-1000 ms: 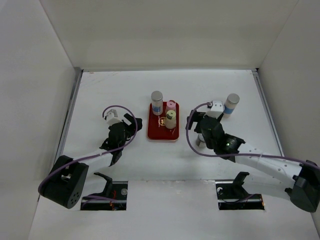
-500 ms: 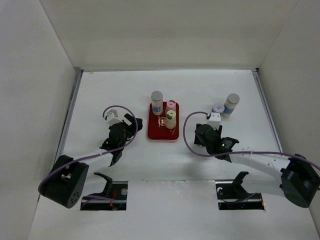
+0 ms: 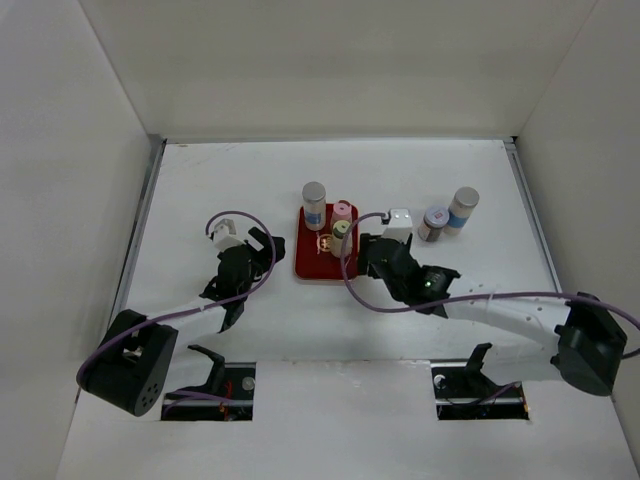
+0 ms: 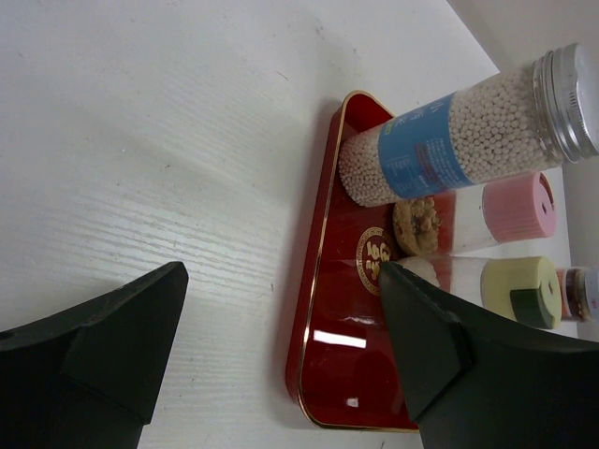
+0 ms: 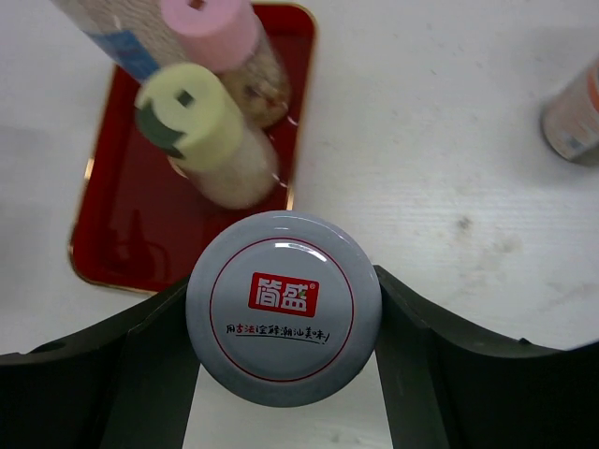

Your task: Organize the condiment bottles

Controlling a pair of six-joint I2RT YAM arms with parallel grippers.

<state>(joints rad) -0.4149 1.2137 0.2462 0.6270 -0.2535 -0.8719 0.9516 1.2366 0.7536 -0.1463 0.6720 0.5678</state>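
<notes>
We record a red tray (image 3: pixel 312 266) at mid-table, carrying three upright bottles.
- The grey-capped bottle (image 4: pixel 449 140) has a blue label and is filled with small white beads. It stands at the far left of the tray.
- The pink-capped bottle (image 4: pixel 487 213) stands just beside it, with brownish contents at its base.
- The yellow-green-capped shaker (image 5: pixel 201 140) holds pale contents. It stands nearer us, close to the tray's right edge.

The right gripper (image 5: pixel 283 313) is closed around a silver-lidded jar (image 5: pixel 284 295), one finger pressed on each side. Its lid bears a red label with Chinese characters, and we cannot see its contents. The jar sits just off the tray's right edge, beside the shaker. We cannot tell whether it touches the table (image 3: pixel 220 180).

Well right of the tray, a second grey-capped bottle (image 3: pixel 462 210) and a short jar (image 3: pixel 433 222) stand side by side on the table.

The left gripper (image 4: pixel 281 271) is spread wide and holds nothing. It sits left of the tray, apart from it.
</notes>
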